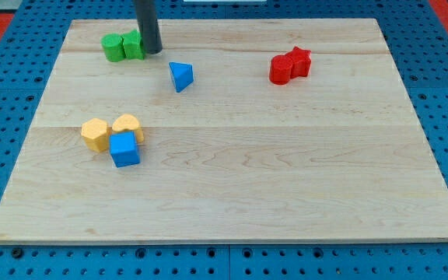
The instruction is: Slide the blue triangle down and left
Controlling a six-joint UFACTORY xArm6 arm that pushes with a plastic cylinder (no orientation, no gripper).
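Wooden board point(232, 179) on a blue pegboard point(6, 109) surface, seen from above its near edge. Landmark: the blue triangle point(181, 76), lying in the board's upper half, left of centre, touching nothing.

Rod: a straight dark rod comes in from the view's top, and my tip point(152, 51) rests on the board up and to the left of the blue triangle, near it but clearly apart. The arm carries no jaws or fingers, so nothing is clamped; the tip stands hard against the right side of the green blocks.

Green blocks point(123, 46): two pieces side by side, up and left of the triangle, close to the board's far edge.

Red blocks point(289, 65): a pair pressed together, well to the right of the triangle at about its height; their shapes cannot be made out.

Lower-left group: two yellow blocks point(111, 131) and a blue cube point(124, 148), huddled in contact, down and left of the triangle and well apart from it. The cube sits at the group's lower right.

Open room: bare wood lies directly below the triangle and across the whole right and lower part of the board. Down and left of the triangle a stretch of bare wood runs until the yellow-and-blue group; beyond that group comes the board's left edge.
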